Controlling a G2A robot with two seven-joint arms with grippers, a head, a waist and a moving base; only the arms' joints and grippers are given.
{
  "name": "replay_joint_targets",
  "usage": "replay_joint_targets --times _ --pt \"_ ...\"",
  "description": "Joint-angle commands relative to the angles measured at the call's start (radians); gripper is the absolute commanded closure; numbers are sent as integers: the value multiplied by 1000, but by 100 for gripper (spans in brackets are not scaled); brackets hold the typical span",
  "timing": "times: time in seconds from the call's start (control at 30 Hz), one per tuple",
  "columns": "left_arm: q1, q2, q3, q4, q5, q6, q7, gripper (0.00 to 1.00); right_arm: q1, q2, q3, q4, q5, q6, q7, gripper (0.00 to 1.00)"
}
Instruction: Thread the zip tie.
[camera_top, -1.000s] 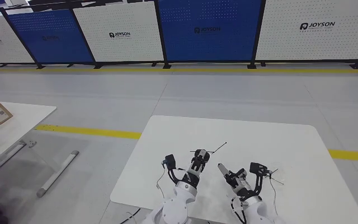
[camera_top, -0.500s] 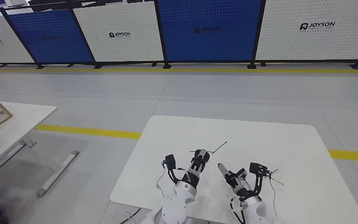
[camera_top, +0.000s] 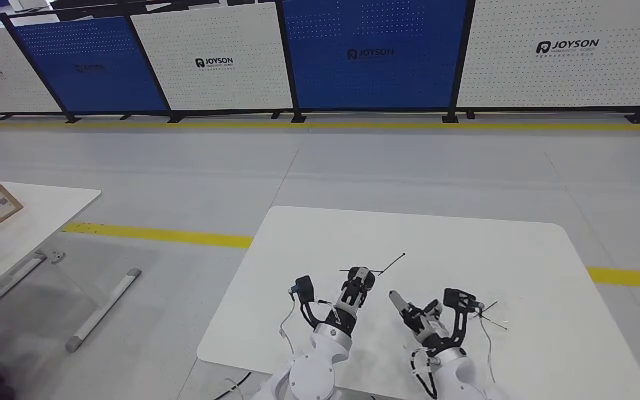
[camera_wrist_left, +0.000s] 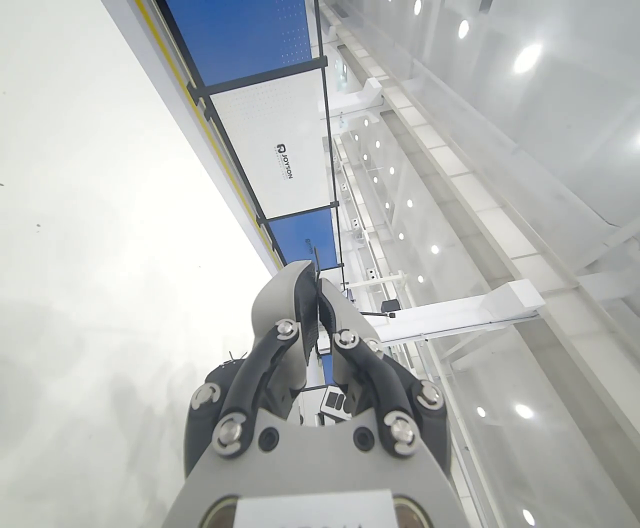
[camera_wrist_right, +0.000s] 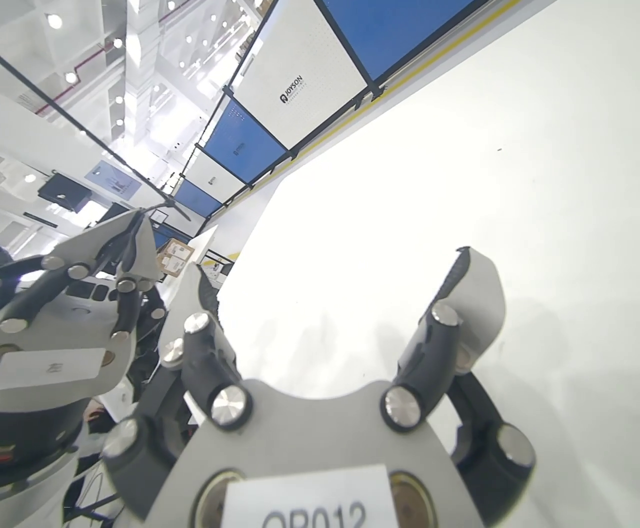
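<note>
zip tie (camera_top: 390, 263) middle hidden within left gripper (camera_top: 358, 278), head — too small

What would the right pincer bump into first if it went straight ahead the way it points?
Probably just the white table: the open right pincer has only tabletop showing between its fingers. The left pincer, pinching the zip tie, sits off to one side, though depth is hard to judge.
</note>
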Motion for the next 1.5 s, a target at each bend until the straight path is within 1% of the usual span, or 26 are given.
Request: replay_joint_targets --times 0.0,0.03,0.27,0.33,0.47,0.53,0.63,0.73,0.9,0.97,1.07,1.1,1.13,1.17,1.23,1.33,1.4,1.47 --pt "0 0 0 0 0 0 0 100 15 -1 -12 4 -34 10 10 0" --pt "0 0 0 0 0 0 0 100 22 -1 -22 8 -57 14 10 0" --pt "0 0 0 0 0 0 0 100 22 -1 -22 8 -57 14 10 0" --pt "0 0 0 0 0 0 0 100 21 -1 -20 11 -58 9 -5 0" --pt "0 0 0 0 0 0 0 100 15 0 -25 15 -106 -21 -50 0" --pt "-2 0 0 1 6 -1 -5 100 16 2 -33 17 -154 -29 -62 0" --pt "-2 1 1 1 25 6 -8 100 29 2 -43 26 -211 -14 -60 0" --pt "0 2 -1 -7 27 28 -26 100 31 2 -44 28 -216 -11 -60 0" --pt "0 2 -1 -7 27 28 -26 100 31 2 -44 28 -216 -11 -60 0" --pt "-1 2 0 -6 27 27 -29 100 34 1 -48 36 -246 10 -77 0" --pt "-3 1 7 -4 20 25 -46 100 49 -2 -58 47 -239 -14 -71 0" --pt "-2 1 8 -5 21 25 -45 100 52 -3 -60 49 -242 -13 -71 20" --pt "-2 0 10 -5 22 24 -45 100 55 -4 -63 50 -243 -12 -72 52" --pt "-2 0 11 -5 23 23 -44 100 60 -5 -67 53 -242 -14 -65 56" --pt "-1 0 11 -5 19 22 -45 100 68 -6 -72 58 -247 -19 -54 55" --pt "-1 -1 11 -4 15 21 -48 100 75 -8 -76 65 -246 -22 -52 62" --pt "1 -1 11 -6 14 21 -53 100 78 -9 -77 67 -243 -27 -57 64" --pt "3 0 9 -9 14 21 -55 100 79 -10 -78 71 -241 -35 -63 63"
